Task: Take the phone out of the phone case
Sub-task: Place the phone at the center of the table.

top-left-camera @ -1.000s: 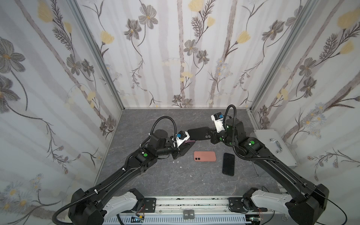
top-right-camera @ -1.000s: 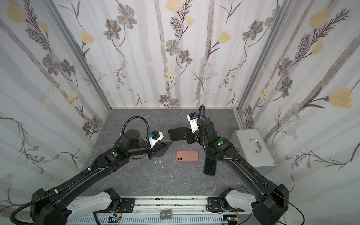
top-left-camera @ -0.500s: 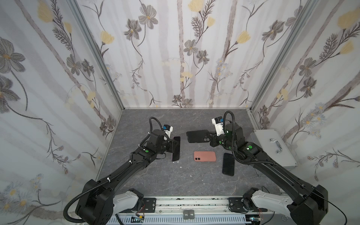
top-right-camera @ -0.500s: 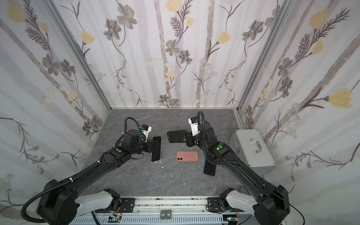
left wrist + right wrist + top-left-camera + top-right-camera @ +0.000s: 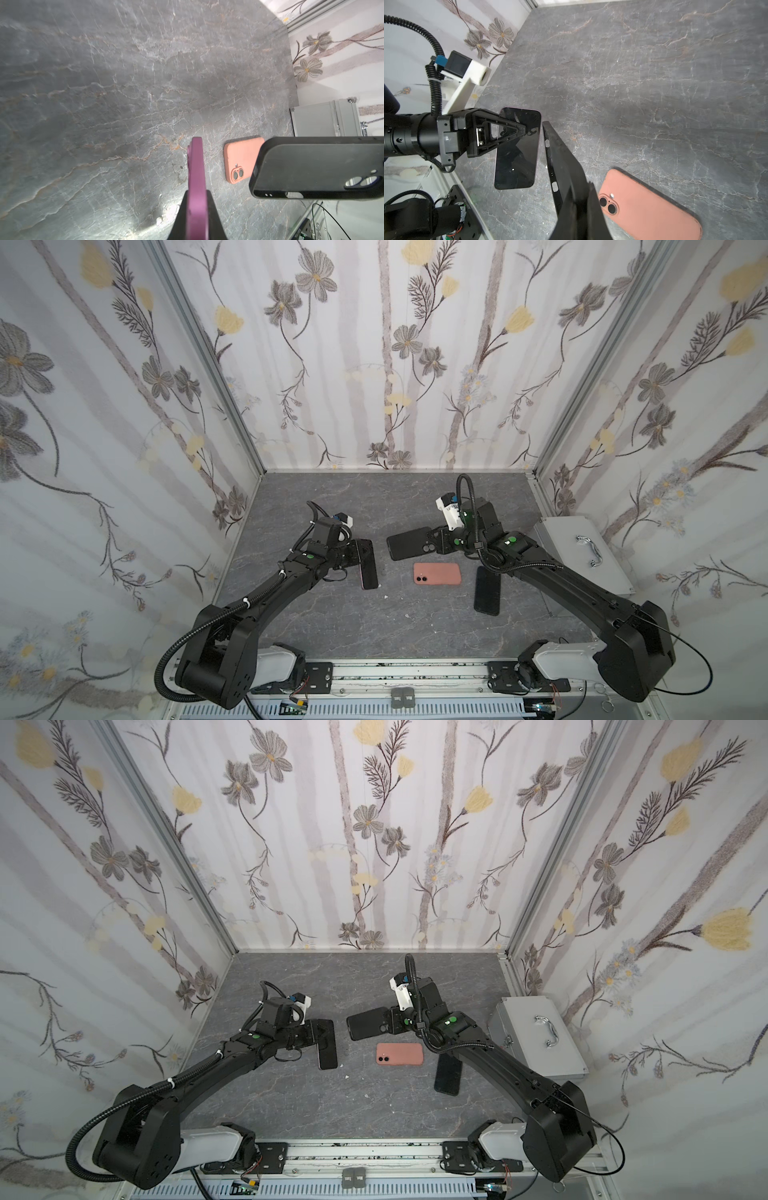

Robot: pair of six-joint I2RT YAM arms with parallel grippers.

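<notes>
My left gripper [image 5: 352, 554] [image 5: 312, 1036] is shut on a purple-edged phone [image 5: 368, 566] [image 5: 327, 1046], bare and out of its case, low over the grey table. In the left wrist view its purple edge [image 5: 196, 176] runs out from between the jaws. The right wrist view shows its dark screen [image 5: 519, 149]. My right gripper [image 5: 436, 541] [image 5: 392, 1021] is shut on the camera end of the empty black phone case [image 5: 407, 542] [image 5: 365, 1024] [image 5: 318, 168] [image 5: 560, 158], held tilted above the table. A clear gap separates phone and case.
A pink-cased phone [image 5: 437, 573] [image 5: 400, 1054] lies camera side up between the arms. A black phone [image 5: 487, 591] [image 5: 449, 1075] lies flat under my right forearm. A grey metal box [image 5: 582, 556] [image 5: 536, 1036] with a handle sits at the right edge.
A second ago both grippers were close together at the case. My left gripper has since drawn the phone away to the left and lower; the right arm keeps the case almost in place.
</notes>
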